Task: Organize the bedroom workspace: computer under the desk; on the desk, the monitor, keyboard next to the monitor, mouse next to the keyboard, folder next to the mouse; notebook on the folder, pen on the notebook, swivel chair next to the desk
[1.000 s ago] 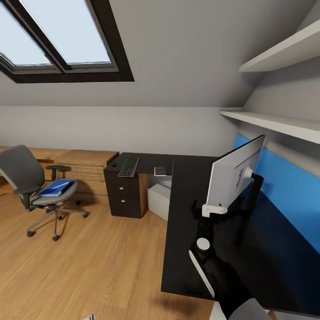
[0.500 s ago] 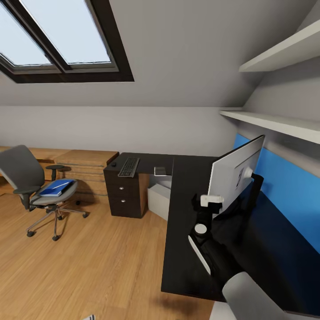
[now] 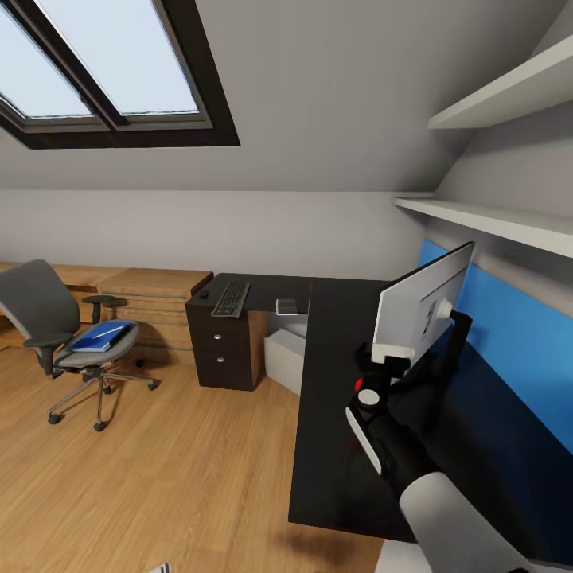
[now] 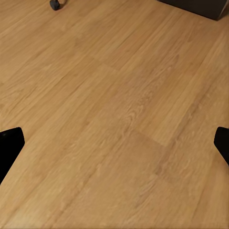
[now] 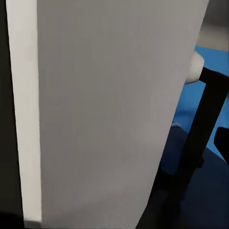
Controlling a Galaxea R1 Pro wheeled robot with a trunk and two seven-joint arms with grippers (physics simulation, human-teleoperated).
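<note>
You're in an attic bedroom w/ home-office corner: sloped ceiling w/ skylight [image 3: 111, 64], wood floor [image 3: 175, 469], black L-shaped desk [image 3: 334, 414] w/ monitor [image 3: 422, 306] & keyboard [image 3: 231, 298], swivel chair [image 3: 48, 318], wall shelves [image 3: 493, 219].

Occlusions and cut-offs, bedroom workspace.
The monitor [image 3: 422, 312] stood with its back angled to the head camera, so its screen face was hidden; the right gripper [image 3: 391, 352] covered the monitor's lower near corner, and whether the jaws pinched it could not be told. In the right wrist view the monitor [image 5: 109, 109] ran off the frame and its stand [image 5: 200, 129] was part hidden behind it. Left of the monitor, the computer [image 3: 285, 360] sat partly hidden under the desk [image 3: 334, 446]. The mouse [image 3: 204, 294], beside the keyboard [image 3: 231, 299], was too small to make out. The left gripper's fingertips [image 4: 9, 148] were cut off.
</note>
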